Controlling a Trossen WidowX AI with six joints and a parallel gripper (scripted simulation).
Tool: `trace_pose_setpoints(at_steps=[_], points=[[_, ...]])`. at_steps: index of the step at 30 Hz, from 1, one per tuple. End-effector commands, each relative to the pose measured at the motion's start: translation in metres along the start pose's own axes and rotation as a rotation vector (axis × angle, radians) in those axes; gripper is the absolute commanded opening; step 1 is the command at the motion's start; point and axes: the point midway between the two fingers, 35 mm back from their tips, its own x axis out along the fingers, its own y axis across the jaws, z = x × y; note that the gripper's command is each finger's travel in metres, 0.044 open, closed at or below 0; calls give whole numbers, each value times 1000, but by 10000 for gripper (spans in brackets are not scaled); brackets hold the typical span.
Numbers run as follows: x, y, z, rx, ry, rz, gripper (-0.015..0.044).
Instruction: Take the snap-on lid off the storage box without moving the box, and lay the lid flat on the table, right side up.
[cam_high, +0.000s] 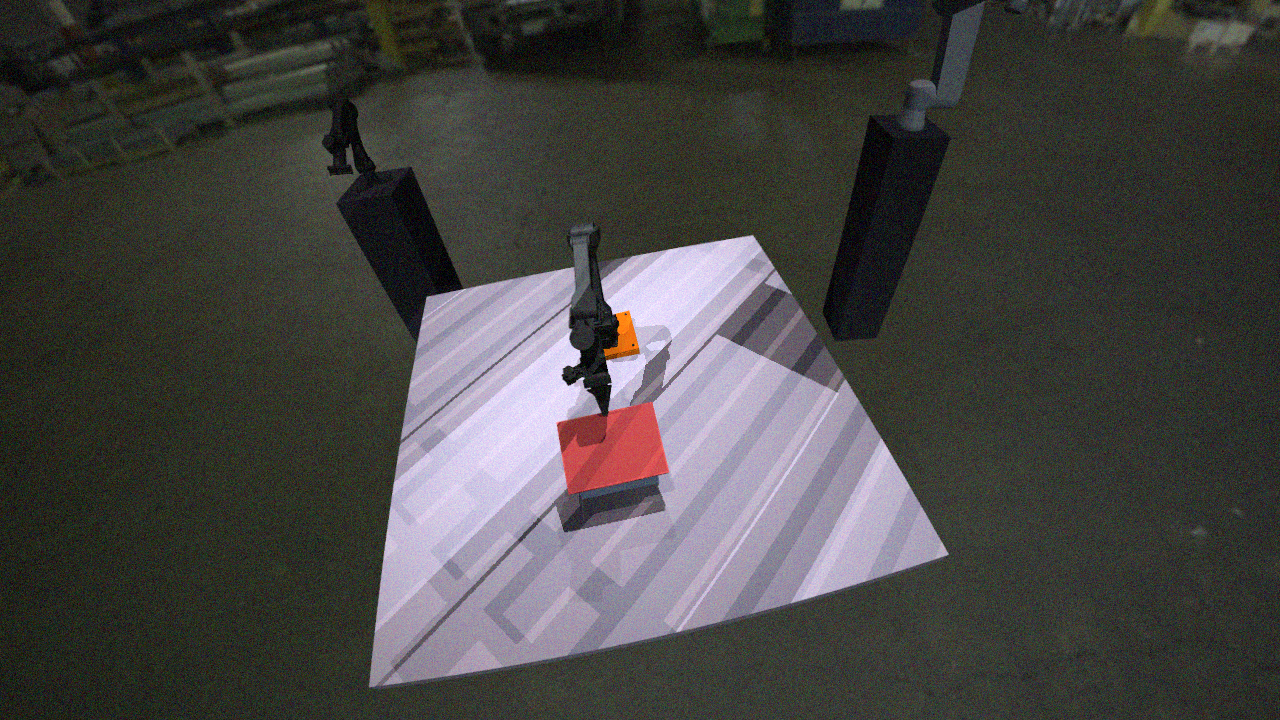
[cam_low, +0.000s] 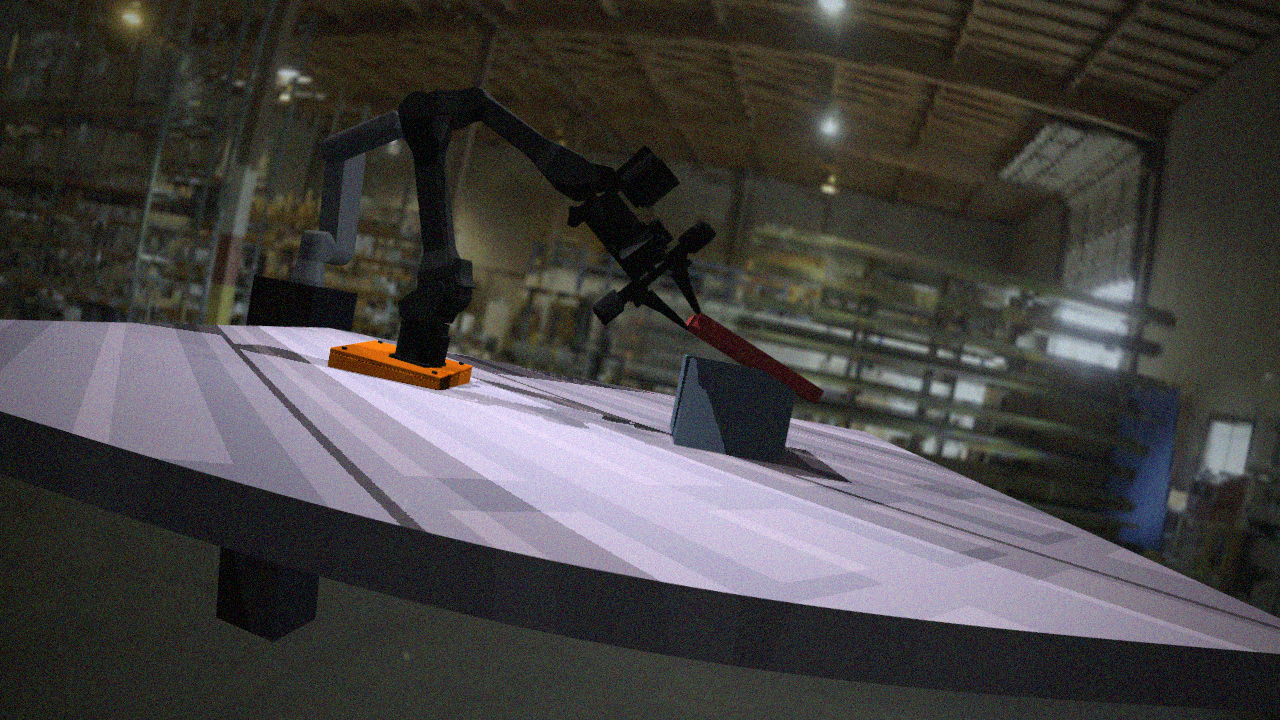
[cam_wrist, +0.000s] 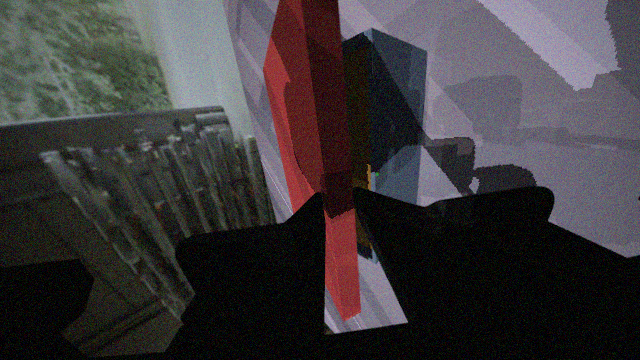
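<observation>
The red lid (cam_high: 617, 452) (cam_low: 756, 358) (cam_wrist: 300, 100) is tilted. Its edge nearer the arm is raised off the grey-blue storage box (cam_high: 617, 487) (cam_low: 729, 407) (cam_wrist: 400, 65), and its far edge is lower, at the box's far rim. My gripper (cam_high: 601, 413) (cam_low: 687, 315) (cam_wrist: 337, 196) is shut on the raised edge of the lid. The box stands upright on the table (cam_high: 760, 501) (cam_low: 447, 465). In the wrist view the lid stands edge-on between the two black fingers, with the box's open inside showing dark behind it.
The arm's orange base plate (cam_high: 625, 334) (cam_low: 393, 362) is fixed at the back of the table. Two dark pillars (cam_high: 398, 241) (cam_high: 881, 223) with other arms stand off the table's far corners. Around the box the striped table top is bare.
</observation>
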Motion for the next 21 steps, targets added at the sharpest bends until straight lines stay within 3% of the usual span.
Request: trace_pose_setpoints(at_steps=[1, 21], points=[[-2, 8, 1, 5, -5, 4, 0], [-8, 37, 1, 5, -5, 6, 0]])
